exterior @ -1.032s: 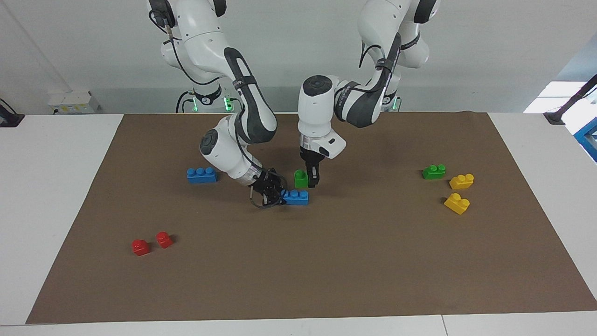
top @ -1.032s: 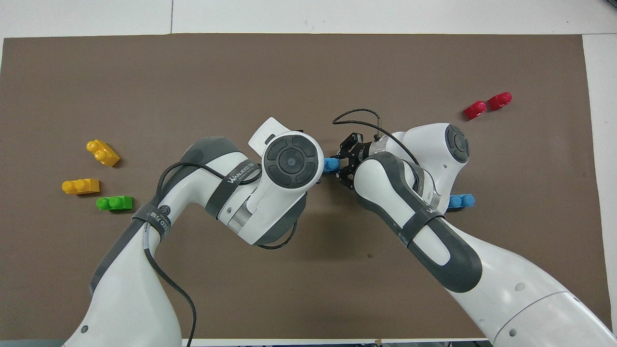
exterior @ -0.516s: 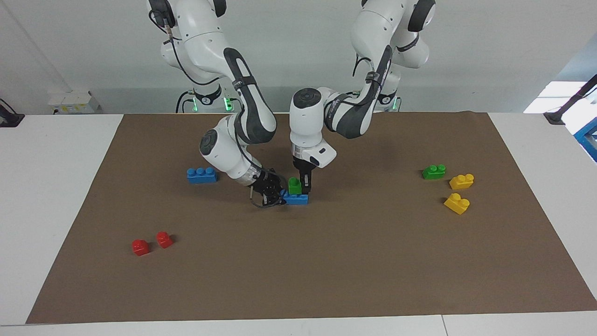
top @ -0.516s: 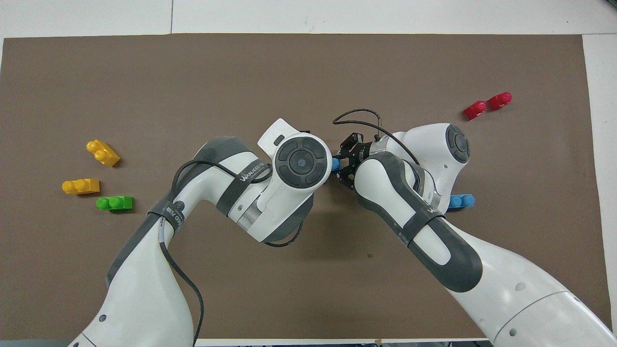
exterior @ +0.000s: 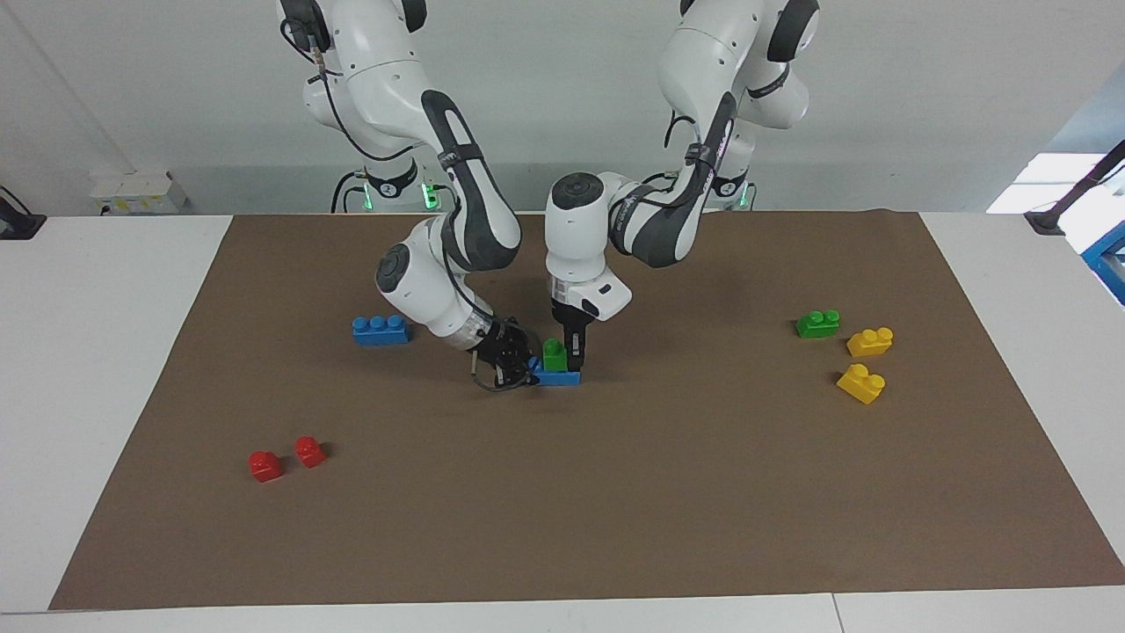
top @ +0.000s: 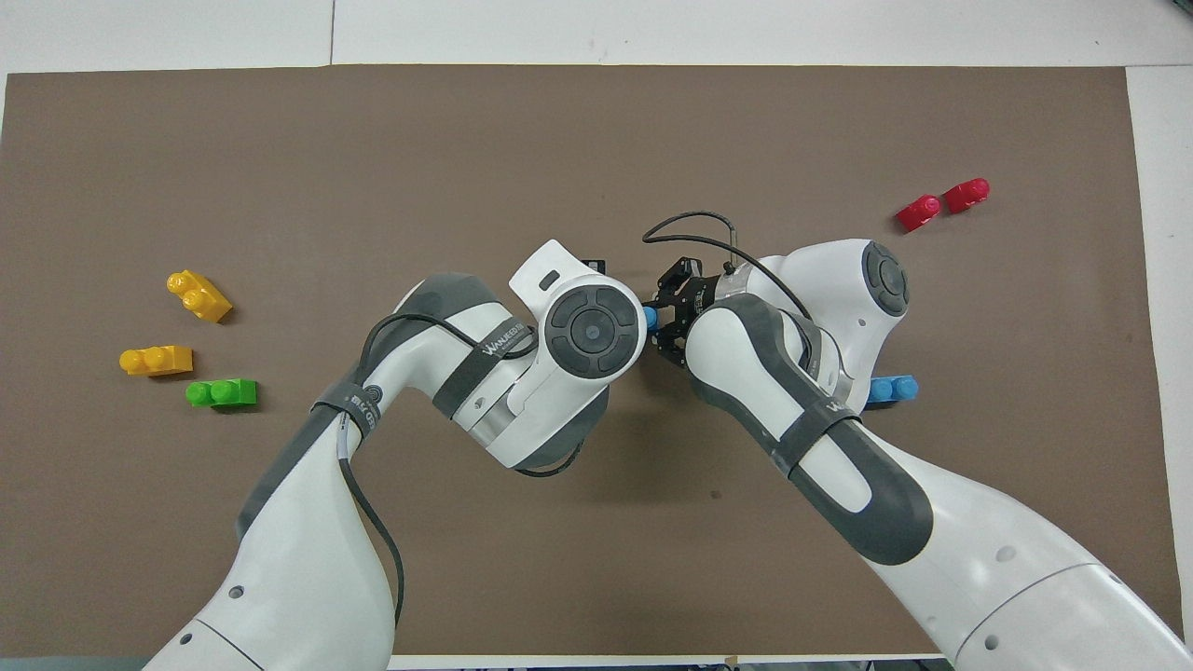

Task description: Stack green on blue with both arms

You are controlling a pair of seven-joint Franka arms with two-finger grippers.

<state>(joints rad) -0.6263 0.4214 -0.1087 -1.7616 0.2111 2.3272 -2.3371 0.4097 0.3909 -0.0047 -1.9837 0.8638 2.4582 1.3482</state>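
Left pincer [exterior: 563, 345] around green brick [exterior: 554, 354] on blue brick [exterior: 559, 378].

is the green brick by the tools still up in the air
No, the green brick sits on the blue brick in the facing view, between the left tool and right tool.

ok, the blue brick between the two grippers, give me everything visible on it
The blue brick looks like glossy plastic and lies flat on the brown mat mid-table. The green brick sits on its top, hiding most studs; one blue stud shows from overhead. The right gripper grips one end; the left gripper holds the green brick.
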